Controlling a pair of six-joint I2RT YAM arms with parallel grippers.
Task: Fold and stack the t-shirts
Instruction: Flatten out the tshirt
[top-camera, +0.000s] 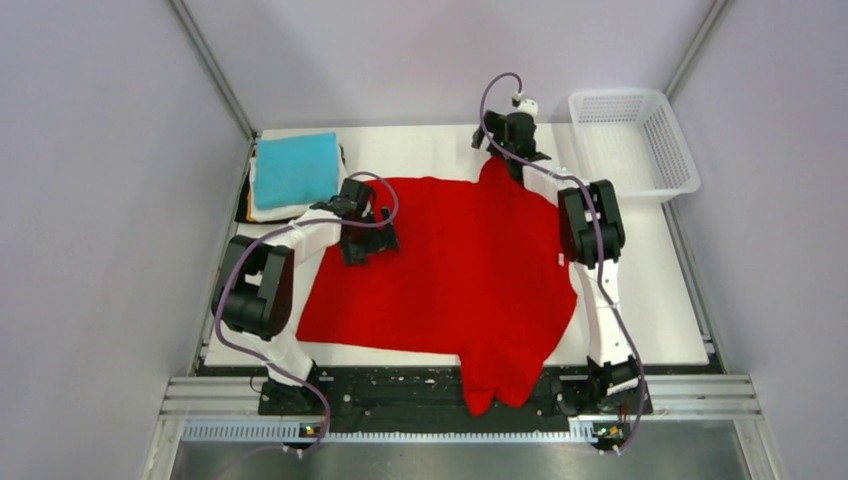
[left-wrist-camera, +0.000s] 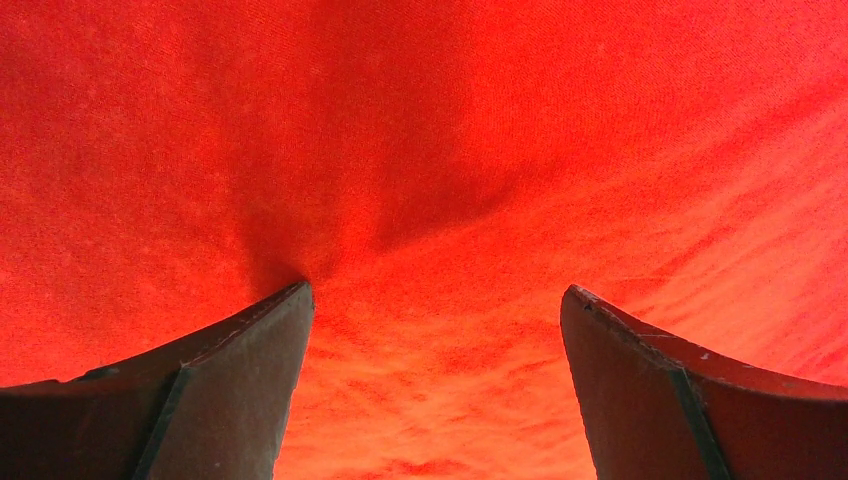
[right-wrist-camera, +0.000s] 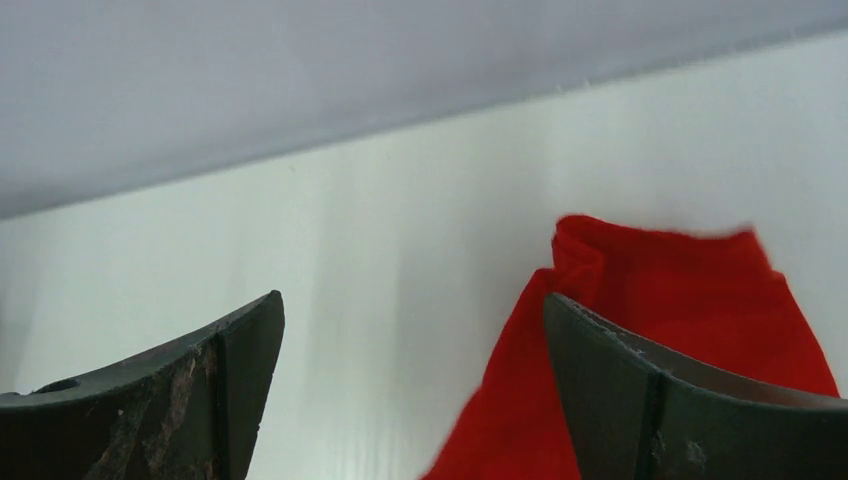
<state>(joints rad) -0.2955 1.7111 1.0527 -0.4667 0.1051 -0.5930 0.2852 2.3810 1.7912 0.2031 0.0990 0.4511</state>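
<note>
Roughly: the stack at the far-left corner of the white table (top-camera: 420, 150) is showing a teal folded cloth t-shirt (top-camera: 293, 170) on top and a white folded one (top-camera: 268, 210) under it; the darker slivers beneath are too thin to call. The bright red short-sleeved cloth t-shirt (top-camera: 450, 270) is lying spread flat mid-table, unfolded, with one sleeve hanging over the near edge onto the black base rail (top-camera: 400, 385). I'm judging the stack part-built, with the red one waiting to be folded and added. The left claw (left-wrist-camera: 437, 288) is standing wide apart and gripping nothing, over the red cloth near its left edge. The cloth is puckering at one fingertip (left-wrist-camera: 290, 300), so it's touching there. The right claw (right-wrist-camera: 412, 297) is also gaping wide and empty at the shirt's far sleeve, one finger over the red edge and the other over bare table. A white plastic mesh basket (top-camera: 630, 140) is sitting far right.
</note>
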